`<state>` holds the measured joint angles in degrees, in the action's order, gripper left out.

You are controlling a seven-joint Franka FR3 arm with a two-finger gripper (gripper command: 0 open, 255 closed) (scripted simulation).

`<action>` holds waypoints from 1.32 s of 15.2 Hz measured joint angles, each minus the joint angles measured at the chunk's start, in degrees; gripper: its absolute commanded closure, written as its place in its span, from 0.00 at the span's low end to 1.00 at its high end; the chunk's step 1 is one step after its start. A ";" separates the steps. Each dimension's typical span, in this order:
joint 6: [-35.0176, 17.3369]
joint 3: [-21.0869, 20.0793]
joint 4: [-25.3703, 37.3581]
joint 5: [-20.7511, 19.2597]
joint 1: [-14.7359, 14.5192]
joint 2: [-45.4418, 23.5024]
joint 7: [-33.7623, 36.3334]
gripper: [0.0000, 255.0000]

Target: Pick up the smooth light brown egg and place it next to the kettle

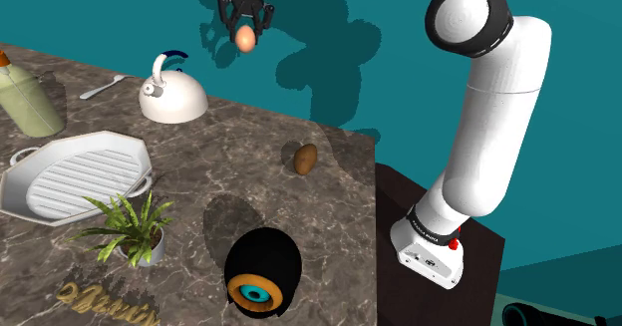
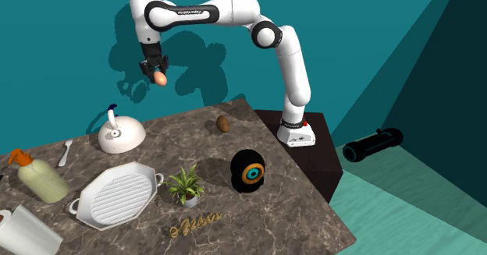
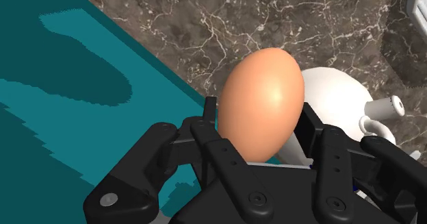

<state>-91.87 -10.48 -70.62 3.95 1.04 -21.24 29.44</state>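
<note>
We note the marble counter (image 1: 299,204) bearing the white kettle (image 1: 172,100). High above the kettle, toward the counter's back edge, hangs the gripper (image 1: 245,30), fingers (image 3: 209,137) clamped on the light brown egg (image 3: 261,103), held aloft, we judge, to clear the kettle's handle (image 1: 171,54) before lowering beside it.

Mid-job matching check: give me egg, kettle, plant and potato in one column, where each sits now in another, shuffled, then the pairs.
1. egg
2. kettle
3. plant
4. potato

A. standing on the table beside the ridged tray
B. clasped in the gripper, up in the air
C. lying alone near the table edge on the stand's side
D. on the table near the spoon

Pairs: 1-B, 2-D, 3-A, 4-C
</note>
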 measured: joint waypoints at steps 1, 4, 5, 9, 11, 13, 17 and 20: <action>-0.71 -0.01 -0.42 -0.05 -0.01 -0.13 -0.04 1.00; -3.47 -0.05 -3.23 -0.02 0.17 0.40 -0.37 1.00; -3.99 -0.10 -3.52 -0.09 0.06 0.16 -0.26 1.00; -7.69 -0.03 -7.12 0.00 0.61 0.69 -1.13 1.00; -8.83 -0.19 -8.11 -0.07 0.36 0.90 -0.82 1.00; -10.86 -0.23 -9.44 -0.14 0.30 0.64 -0.85 1.00; -16.29 -0.38 -14.53 0.13 0.68 1.41 -1.53 1.00; -17.20 -0.39 -15.55 -0.03 0.70 0.77 -1.58 1.00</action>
<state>-109.07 -10.87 -86.17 3.92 1.74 -20.47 27.86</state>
